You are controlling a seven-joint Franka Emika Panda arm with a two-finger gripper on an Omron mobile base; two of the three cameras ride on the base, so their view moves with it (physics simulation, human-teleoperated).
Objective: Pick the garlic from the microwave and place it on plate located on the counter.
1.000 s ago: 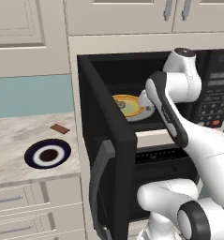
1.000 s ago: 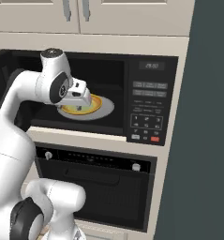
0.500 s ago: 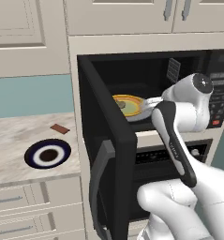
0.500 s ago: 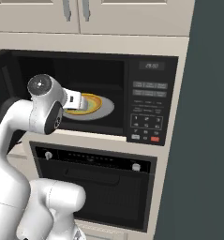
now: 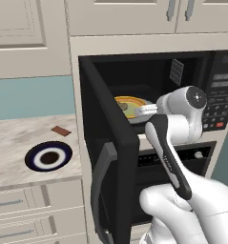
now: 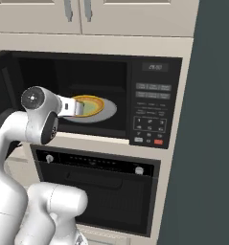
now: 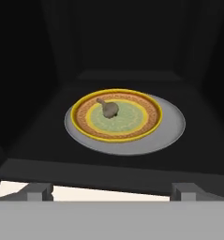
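Cream cabinets frame the microwave point(image 5: 149, 119), a black box whose door hangs wide open toward the counter point(image 5: 20, 143). On its grey round turntable point(image 7: 169, 129) sits a yellow-orange dish point(image 7: 146, 123) with a greenish centre, and the garlic point(image 7: 108, 109) lies on that centre, a little toward the back-left in the hand view: a small greyish-tan bulb with a short stem poking up to one side.

The gripper point(image 7: 111, 192) is at the mouth of the oven, aimed straight at the dish. Its two finger tips stand far apart at the bottom of the hand view and hold nothing.

By its look the garlic should be light, firm and rounded, with a dry skin, so it may roll or slip if nipped off-centre. The likely best hold is across the widest part of the bulb, not the thin stem, with the fingers reaching down past the dish's raised rim.

Out on the marbled stone, the plate point(image 5: 48, 157), navy-rimmed with a white ring and brown centre, lies near the front edge, beside the open door. A flat reddish-brown bar point(image 5: 61, 130) lies behind it.
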